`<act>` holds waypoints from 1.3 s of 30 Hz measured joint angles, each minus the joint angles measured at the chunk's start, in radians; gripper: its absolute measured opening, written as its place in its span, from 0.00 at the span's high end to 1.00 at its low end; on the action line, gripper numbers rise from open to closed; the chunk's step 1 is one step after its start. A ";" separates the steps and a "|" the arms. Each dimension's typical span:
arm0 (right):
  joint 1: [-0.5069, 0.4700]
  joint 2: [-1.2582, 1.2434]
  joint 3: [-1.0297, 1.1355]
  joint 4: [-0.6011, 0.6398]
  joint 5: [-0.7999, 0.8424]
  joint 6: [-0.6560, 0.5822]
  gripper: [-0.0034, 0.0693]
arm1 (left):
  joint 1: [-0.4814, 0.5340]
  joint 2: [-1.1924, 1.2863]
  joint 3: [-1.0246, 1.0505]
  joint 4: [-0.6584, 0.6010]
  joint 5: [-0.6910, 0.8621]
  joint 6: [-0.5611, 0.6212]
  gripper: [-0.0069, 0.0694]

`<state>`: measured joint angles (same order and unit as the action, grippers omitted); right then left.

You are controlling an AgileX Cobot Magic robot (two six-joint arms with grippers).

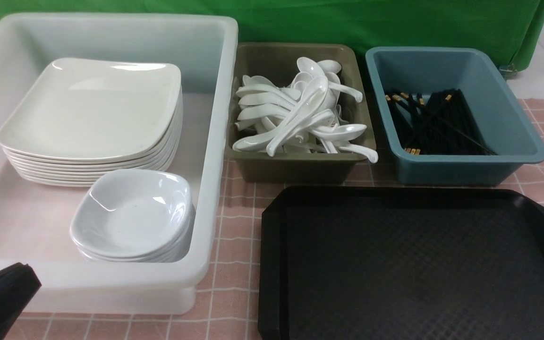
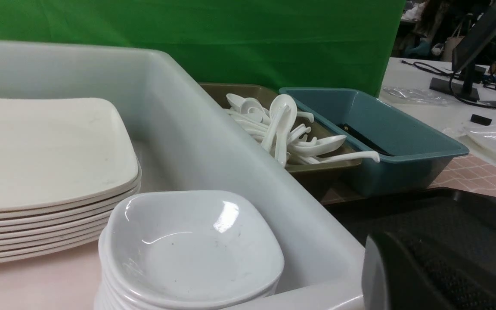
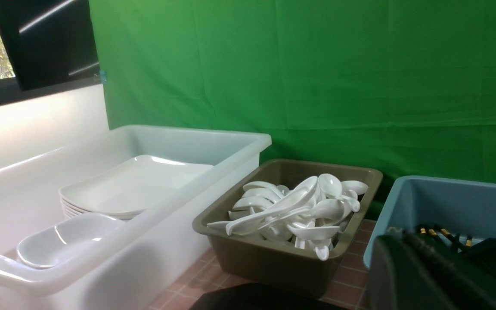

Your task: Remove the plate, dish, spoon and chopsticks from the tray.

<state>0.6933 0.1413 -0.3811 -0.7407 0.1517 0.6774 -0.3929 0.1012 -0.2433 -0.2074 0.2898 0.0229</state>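
Bins just beyond tray (image 1: 413,269)

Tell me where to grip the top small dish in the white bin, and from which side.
Grip the near rim of the top dish, coming from above, one jaw inside. Its rim flares clear of the stack; the white bin wall crowds its right side.

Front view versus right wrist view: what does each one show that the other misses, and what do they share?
Only the front view shows most of the empty black tray, the full pile of black chopsticks in the blue bin, and part of the left arm at the lower corner.

Only the right wrist view shows a window and dark panel beyond the white tub.

Both show the stacked plates, the small dishes, the white tub, the spoons in the olive bin, and the green backdrop.
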 joint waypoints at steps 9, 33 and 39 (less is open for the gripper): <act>0.000 0.000 0.000 0.000 -0.001 0.001 0.83 | 0.000 0.000 0.000 0.000 -0.001 0.000 0.91; 0.000 0.000 0.000 -0.001 -0.003 0.001 0.79 | 0.388 -0.102 0.248 0.141 -0.176 0.059 0.91; 0.000 0.000 0.000 -0.001 -0.003 0.001 0.78 | 0.396 -0.102 0.249 0.143 -0.083 0.059 0.91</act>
<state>0.6933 0.1409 -0.3811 -0.7416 0.1489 0.6780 0.0030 -0.0004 0.0060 -0.0649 0.2064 0.0817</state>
